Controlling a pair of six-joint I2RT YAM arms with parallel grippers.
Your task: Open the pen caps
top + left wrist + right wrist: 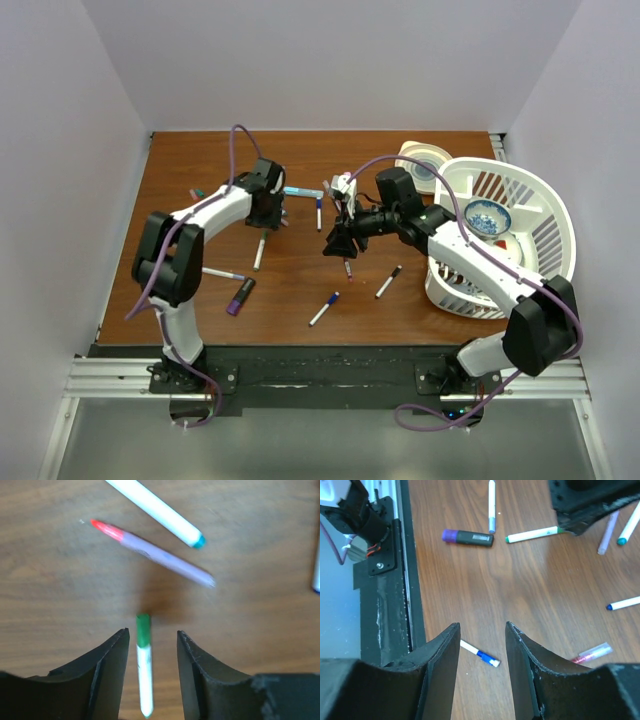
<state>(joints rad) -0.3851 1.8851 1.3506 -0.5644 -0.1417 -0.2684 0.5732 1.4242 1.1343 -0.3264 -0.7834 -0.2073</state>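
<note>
We are looking at the left gripper [151,634] with its jaws standing apart low over the table [60,580]. It is straddling a white pen [145,680], and the pen's green cap [143,630] is lying between the fingertips with a slim gap on each side, so nothing is being clamped. The right gripper [482,626] is hanging with its jaws parted and empty, and a blue cap [482,655] is showing on the wood through the gap between them.
</note>
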